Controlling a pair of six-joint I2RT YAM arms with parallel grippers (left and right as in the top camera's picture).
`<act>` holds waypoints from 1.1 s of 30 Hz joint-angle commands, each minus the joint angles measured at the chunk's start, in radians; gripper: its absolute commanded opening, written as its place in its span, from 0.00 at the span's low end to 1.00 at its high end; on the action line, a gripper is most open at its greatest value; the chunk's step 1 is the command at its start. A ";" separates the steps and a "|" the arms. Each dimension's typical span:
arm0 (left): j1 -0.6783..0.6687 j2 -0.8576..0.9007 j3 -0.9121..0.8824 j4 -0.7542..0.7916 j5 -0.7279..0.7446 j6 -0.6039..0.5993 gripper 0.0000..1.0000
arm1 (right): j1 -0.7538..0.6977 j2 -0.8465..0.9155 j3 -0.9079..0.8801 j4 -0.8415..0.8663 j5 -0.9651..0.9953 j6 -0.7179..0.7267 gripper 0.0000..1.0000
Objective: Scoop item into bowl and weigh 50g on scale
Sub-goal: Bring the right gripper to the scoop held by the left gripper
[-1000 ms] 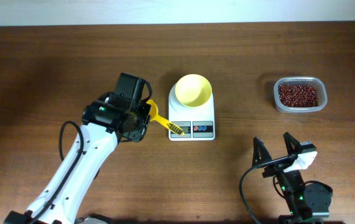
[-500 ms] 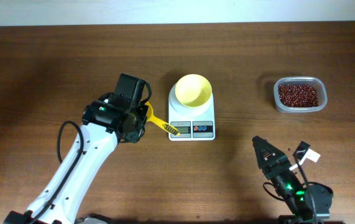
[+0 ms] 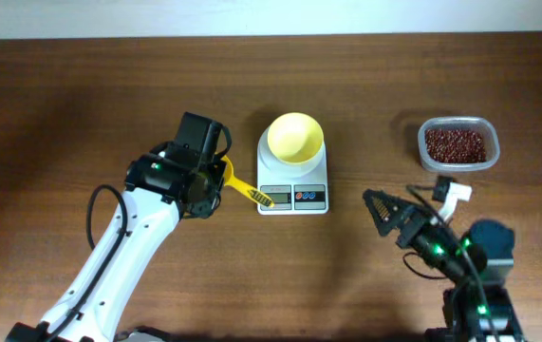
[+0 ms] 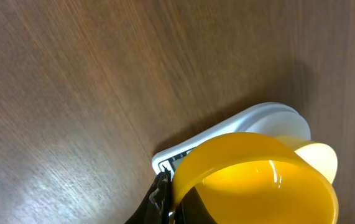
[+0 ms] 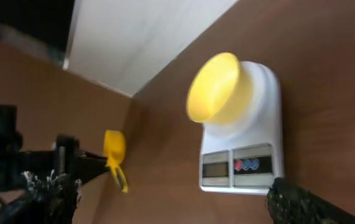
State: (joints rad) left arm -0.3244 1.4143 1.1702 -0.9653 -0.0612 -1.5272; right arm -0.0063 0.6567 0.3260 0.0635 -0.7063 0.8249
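Observation:
The yellow bowl [image 3: 295, 138] stands empty on the white scale [image 3: 292, 198], mid-table; both also show in the right wrist view, bowl [image 5: 214, 87] on scale [image 5: 258, 152]. The beans [image 3: 456, 144] lie in a clear tub [image 3: 425, 158] at the far right. My left gripper [image 3: 215, 180] is shut on a small yellow scoop [image 3: 244, 187], whose handle reaches over the scale's left front corner. In the left wrist view the scoop [image 4: 252, 180] fills the lower right above the scale [image 4: 270, 115]. My right gripper [image 3: 384, 207] is open and empty, right of the scale and pointing towards it.
The brown wooden table [image 3: 81, 85] runs to a pale wall at the back. The left arm [image 3: 128, 247] crosses the front left. The right arm's base [image 3: 479, 285] sits at the front right, with a white tag [image 3: 449, 193] just below the tub.
My right gripper has swung from the front edge up and left, turning towards the scale. The left gripper and scoop have hardly moved.

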 commanded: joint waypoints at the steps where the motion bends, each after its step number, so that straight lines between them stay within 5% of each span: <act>1: -0.001 -0.013 0.011 -0.001 -0.008 -0.010 0.00 | 0.086 0.106 0.038 0.145 -0.115 -0.043 0.95; 6: -0.001 -0.013 0.011 -0.002 0.016 -0.010 0.00 | 0.426 0.299 0.038 0.402 0.056 0.084 0.73; 13: -0.001 -0.013 0.011 -0.001 0.058 -0.010 0.00 | 0.688 0.543 0.038 0.623 0.342 0.257 0.69; 18: -0.003 -0.013 0.011 -0.002 0.153 -0.009 0.00 | 0.714 0.642 0.038 0.758 0.401 0.258 0.60; 33: -0.136 -0.013 0.010 0.031 0.173 -0.010 0.00 | 0.714 0.646 0.039 0.763 0.452 0.341 0.37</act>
State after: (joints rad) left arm -0.4564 1.4136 1.1698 -0.9375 0.1093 -1.5272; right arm 0.7006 1.2953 0.3515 0.8196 -0.2615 1.1736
